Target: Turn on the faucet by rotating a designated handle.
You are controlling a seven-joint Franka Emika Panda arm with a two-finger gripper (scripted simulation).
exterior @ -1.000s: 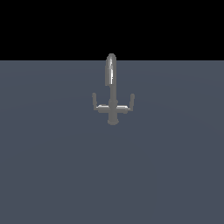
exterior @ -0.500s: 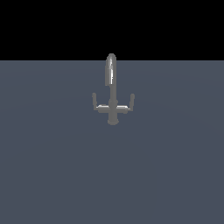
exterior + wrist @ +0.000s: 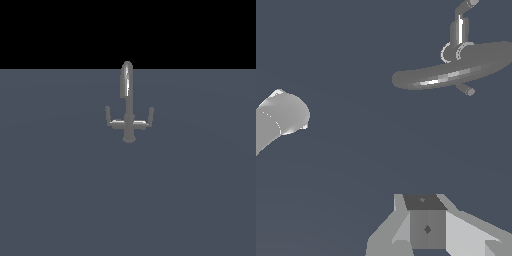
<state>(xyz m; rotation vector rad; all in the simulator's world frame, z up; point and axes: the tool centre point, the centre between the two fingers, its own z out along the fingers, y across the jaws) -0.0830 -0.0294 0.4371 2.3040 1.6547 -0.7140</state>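
1. On the grey table (image 3: 70,200), well in front of the black backdrop, the faucet (image 3: 128,107) stood upright near the middle of the exterior view, its two lever rods raised.
2. In the wrist view, the faucet (image 3: 456,65) lay well apart from the claw (image 3: 428,225).
3. Whether the claw's jaws stood apart or together could not be told.

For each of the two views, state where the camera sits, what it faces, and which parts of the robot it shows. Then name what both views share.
Exterior view: off the arm, roughly level, facing the upright faucet on the grey surface; no robot visible.
Wrist view: on the wrist, above the faucet, looking down; a pale arm link and gripper part show.
Shared: the faucet and grey surface.
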